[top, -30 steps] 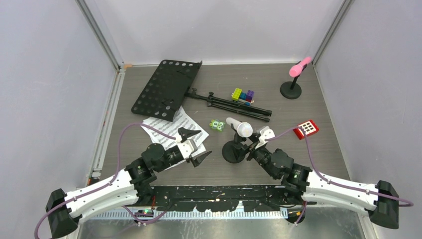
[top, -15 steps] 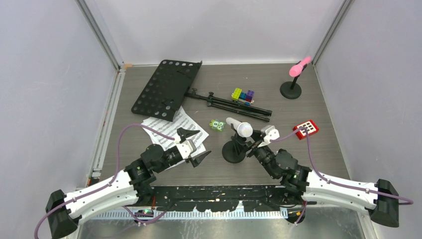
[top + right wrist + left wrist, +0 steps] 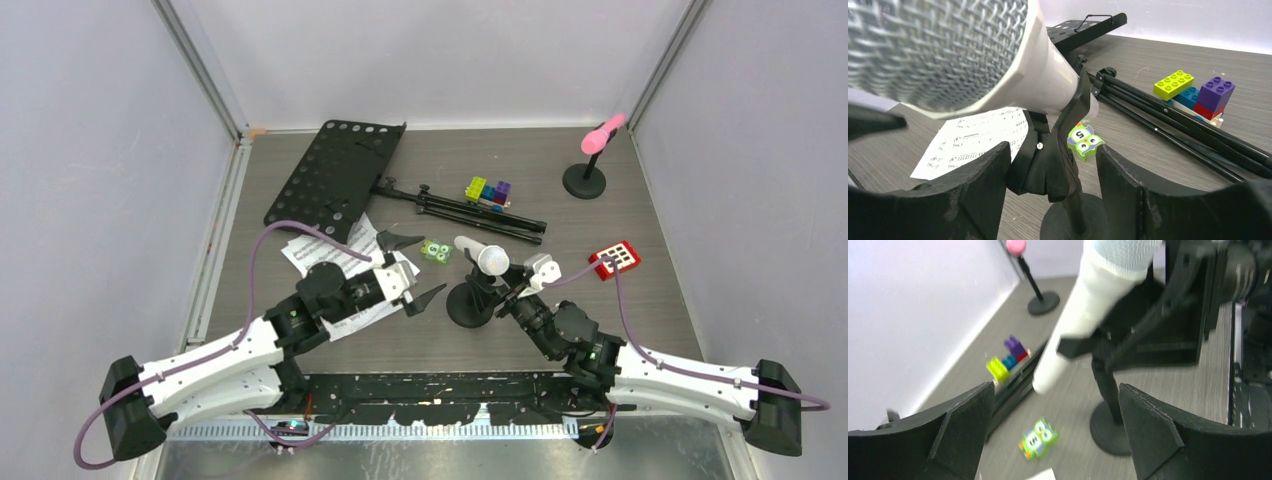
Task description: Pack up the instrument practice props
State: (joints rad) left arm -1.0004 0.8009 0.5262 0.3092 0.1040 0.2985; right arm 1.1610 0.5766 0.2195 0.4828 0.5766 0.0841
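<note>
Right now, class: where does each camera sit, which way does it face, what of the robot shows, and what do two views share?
Top: above, behind the arms, looking down on the table; both arms, left tool, right tool show.
Left wrist: on the left arm, facing the far right corner past the white microphone; own fingers below.
Right wrist: on the right arm, under the microphone head, facing far-left toward the sheet music; own fingers below.
Shared: both wrist views show the green owl block.
</note>
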